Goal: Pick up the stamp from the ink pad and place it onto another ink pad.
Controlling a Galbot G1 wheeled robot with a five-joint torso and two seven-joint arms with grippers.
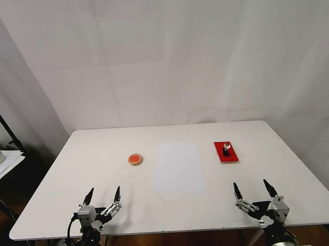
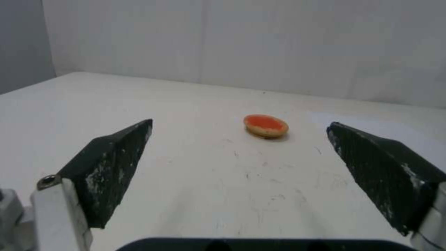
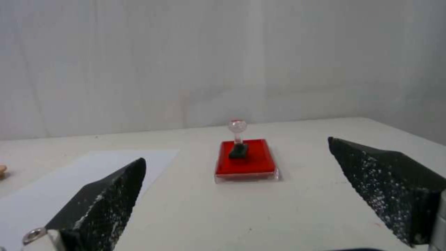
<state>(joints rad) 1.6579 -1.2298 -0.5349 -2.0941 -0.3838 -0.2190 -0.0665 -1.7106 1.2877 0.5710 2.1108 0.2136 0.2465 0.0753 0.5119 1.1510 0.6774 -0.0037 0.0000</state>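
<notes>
Counter (image 1: 177,211): white, rounded corners, against a pale backdrop; carries every item listed here.

Red pad (image 1: 226,152): flat rectangle with a thin pale edge, on my right half of the counter, well ahead of my right tool; it lies nearly centred between that tool's fingers in the right wrist view, which I judge makes that arm the natural one for the pick.

Stamp (image 1: 226,149): small black body, clear stem, shiny round knob on top; stands upright on the red pad, near its middle; the knob rises clear of the pad, so a grip on stem or knob looks possible without touching ink.

Round pad (image 1: 135,159): orange-red centre, tan rim; on my left half, well apart from the red pad, ahead of my left tool; bare on top, ready to receive the stamp.

Paper sheet (image 1: 178,166): plain white, flat between the two pads; touches neither.

Right tool (image 1: 252,190): low over the near edge, fingers spread wide, holding nothing; pointed toward the red pad.

Left tool (image 1: 102,195): low over the near edge on my left, fingers spread wide, holding nothing; pointed toward the round pad.

Status: stamp not yet lifted; transfer not begun; the carry will need to cross over the sheet.
</notes>
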